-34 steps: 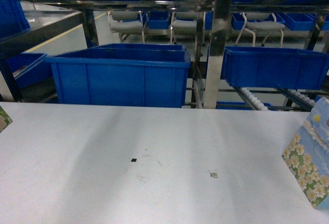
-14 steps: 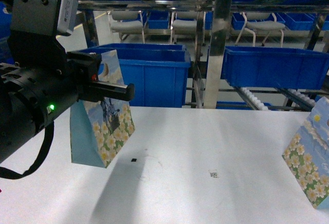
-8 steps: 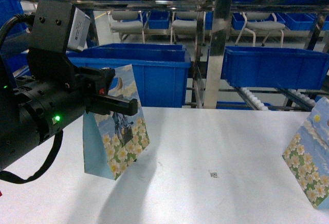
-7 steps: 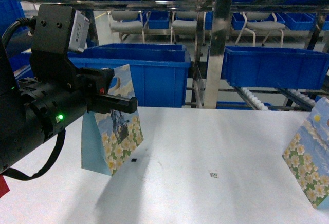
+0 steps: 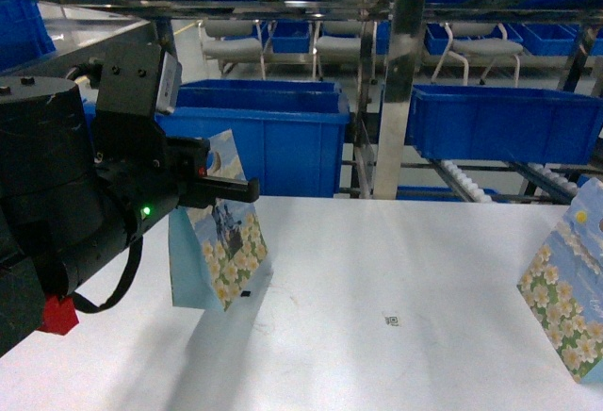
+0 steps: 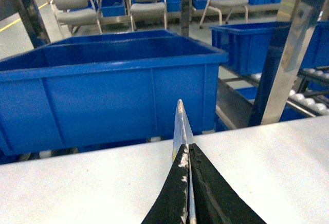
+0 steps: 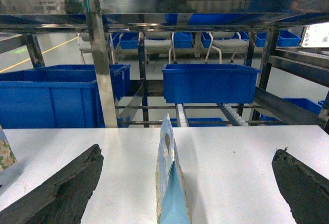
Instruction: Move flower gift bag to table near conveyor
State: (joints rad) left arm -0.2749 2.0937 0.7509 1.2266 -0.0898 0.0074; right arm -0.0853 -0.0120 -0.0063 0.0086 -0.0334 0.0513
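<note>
Our black left arm, upper left of the head frame

We see a bulky matte-black left arm (image 5: pixel 66 194) with a boxy wrist housing bearing a pale label, a small green light, a looping black cable, a red tag, and black end effector fingers (image 6: pixel 203 193).

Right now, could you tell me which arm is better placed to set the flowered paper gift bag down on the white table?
Left. The left gripper is shut on the flowered paper gift bag over the white table; the right gripper is open.

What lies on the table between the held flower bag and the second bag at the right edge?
Head view: bare white table with only small dark specks between the held flower-print gift bag and the second flower-print bag.
</note>
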